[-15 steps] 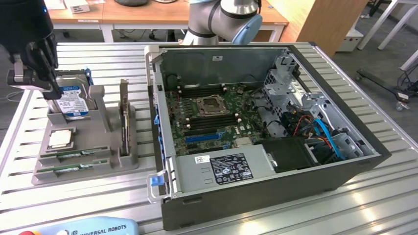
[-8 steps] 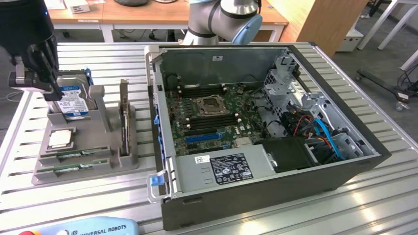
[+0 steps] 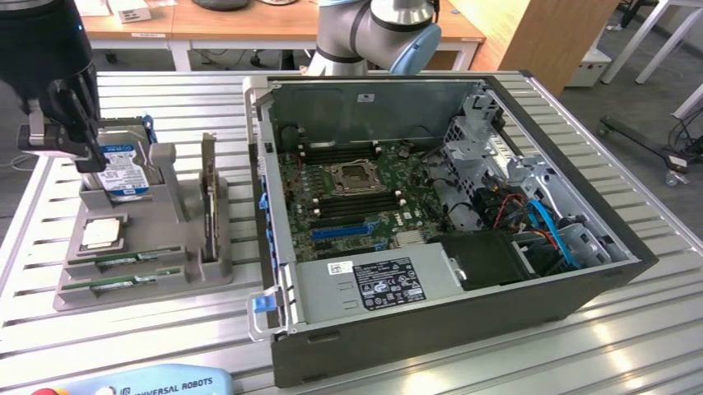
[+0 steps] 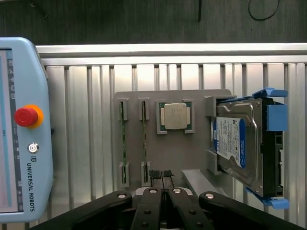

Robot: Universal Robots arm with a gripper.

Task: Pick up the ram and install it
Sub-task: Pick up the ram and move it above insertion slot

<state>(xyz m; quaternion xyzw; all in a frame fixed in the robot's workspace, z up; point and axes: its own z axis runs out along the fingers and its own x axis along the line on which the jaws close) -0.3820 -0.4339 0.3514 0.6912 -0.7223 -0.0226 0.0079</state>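
On the exterior view's left, the tool point(image 4: 161, 175) hangs pressed together and empty above the gray tray point(image 3: 154, 234), where the ram point(image 3: 123, 260) sits in its slot. The pick-up is not yet done; I think it needs the tool spread along the thin edge.

Bright even light — soft shadows, mild glare off table point(image 4: 86, 120).
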